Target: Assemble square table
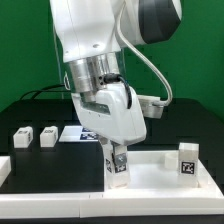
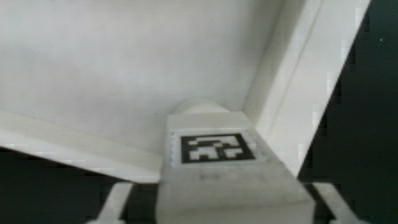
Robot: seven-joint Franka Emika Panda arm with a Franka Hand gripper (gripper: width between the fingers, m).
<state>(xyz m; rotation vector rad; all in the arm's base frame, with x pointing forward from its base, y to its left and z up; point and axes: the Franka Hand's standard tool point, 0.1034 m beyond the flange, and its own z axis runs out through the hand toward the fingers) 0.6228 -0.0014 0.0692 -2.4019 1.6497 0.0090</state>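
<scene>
Black table (image 1: 55,168); gripper (image 1: 117,157) tight around leg (image 2: 215,150) over slab (image 1: 160,174)

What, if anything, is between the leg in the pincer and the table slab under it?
Nothing visible. The leg in the pincer stands at a rimmed corner of the slab; the socket beneath it is hidden.

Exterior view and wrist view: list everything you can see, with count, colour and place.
slab: one, white, front of the table, exterior view's right
held leg: one, white with tag, in the pincer, at the slab's rim
upright leg: one, white with tag, at the slab's end, exterior view's right
loose legs: two, white, on the table, exterior view's left
marker board: one, white, behind the arm, partly hidden
rail: one, white, exterior view's left edge
table: one, black
arm: one, white, centre
pincer: one, shut on the held leg
</scene>
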